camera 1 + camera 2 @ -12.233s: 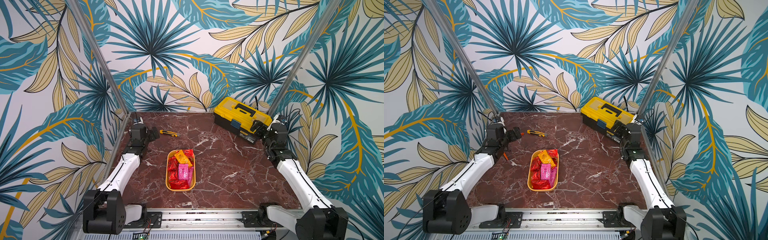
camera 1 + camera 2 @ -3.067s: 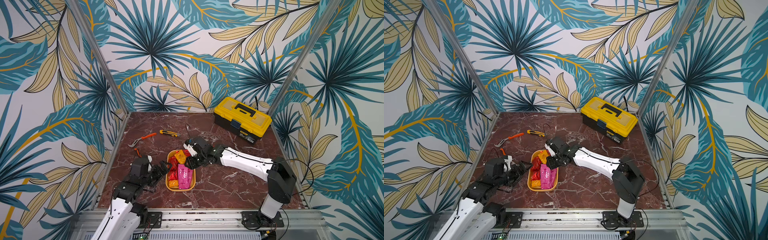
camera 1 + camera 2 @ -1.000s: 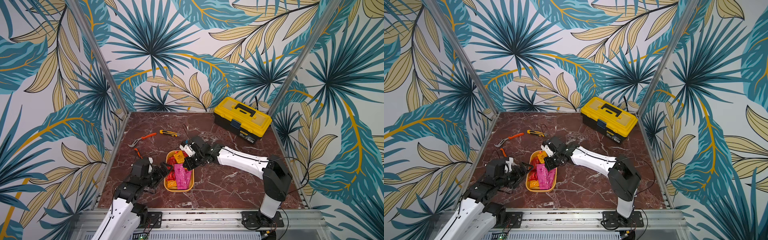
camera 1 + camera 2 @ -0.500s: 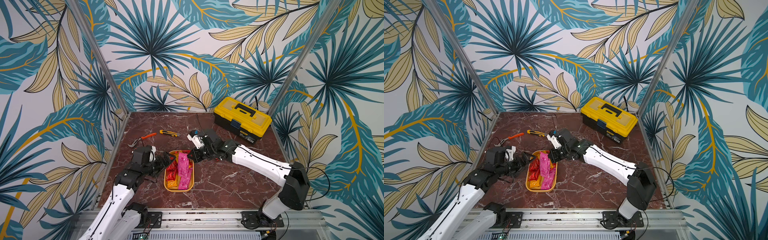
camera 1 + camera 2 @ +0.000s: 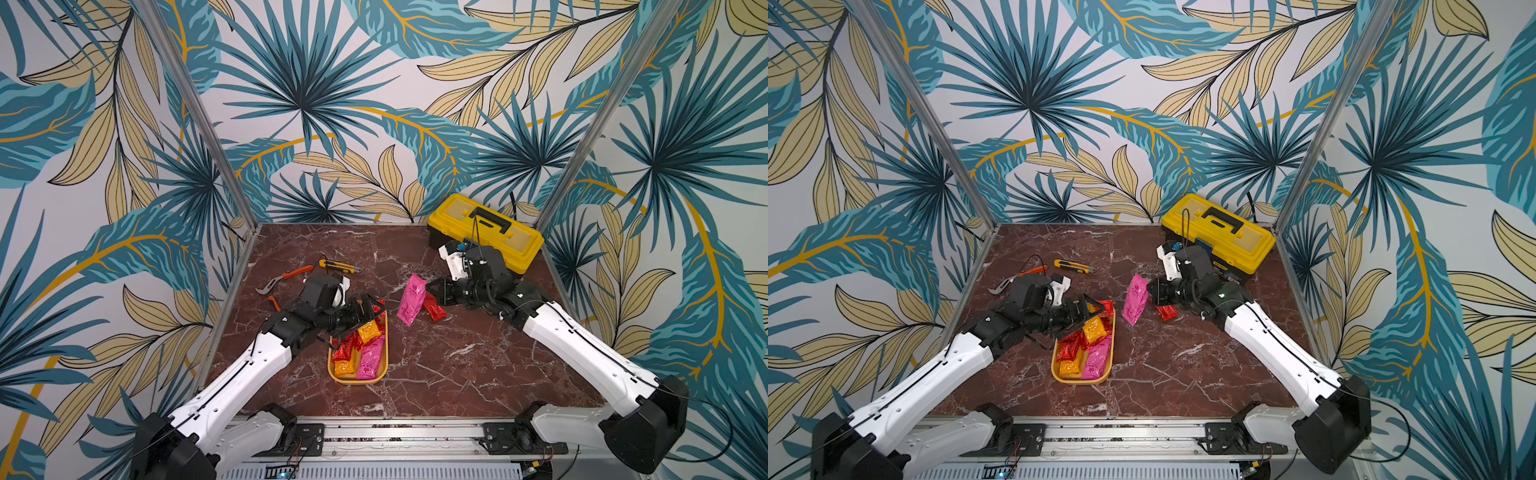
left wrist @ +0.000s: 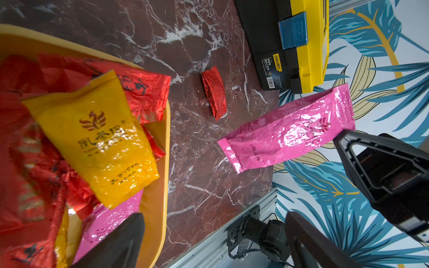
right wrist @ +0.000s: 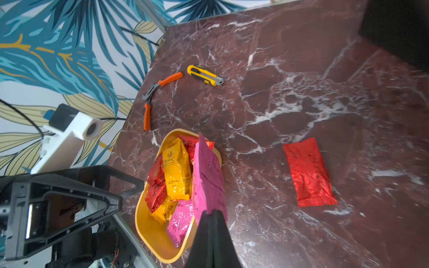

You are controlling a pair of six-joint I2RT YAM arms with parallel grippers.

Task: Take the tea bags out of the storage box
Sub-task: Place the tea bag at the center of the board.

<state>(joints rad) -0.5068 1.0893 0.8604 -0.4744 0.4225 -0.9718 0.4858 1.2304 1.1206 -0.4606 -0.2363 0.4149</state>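
Dark red marble tabletop [image 5: 457,374] is bearing shallow mustard-yellow plastic tray [image 5: 357,381] | crinkly red, orange and pink foil tea bags [image 5: 370,331] are lying inside | right gripper [image 5: 430,291] is pinching long pink foil sachet [image 5: 411,301] outside tray, above marble | red foil sachet [image 5: 434,311] is lying on marble nearby | left gripper [image 5: 359,320] is hovering wide-jawed over tray.

- Both top views look down from high above the front rail [image 5: 395,432], facing the back wall [image 5: 332,124], and take in the whole table [image 5: 457,374], toolbox [image 5: 486,232] included.
- The left wrist view hangs close over the box [image 6: 160,162], looking across the table to the toolbox.
- The right wrist view, farther off, looks back across the table to the box, knife [image 7: 205,74] and pliers [image 7: 169,79].
- Both wrist views share the box, the pink sachet [image 6: 287,137] and a red sachet [image 6: 213,92] on the table.
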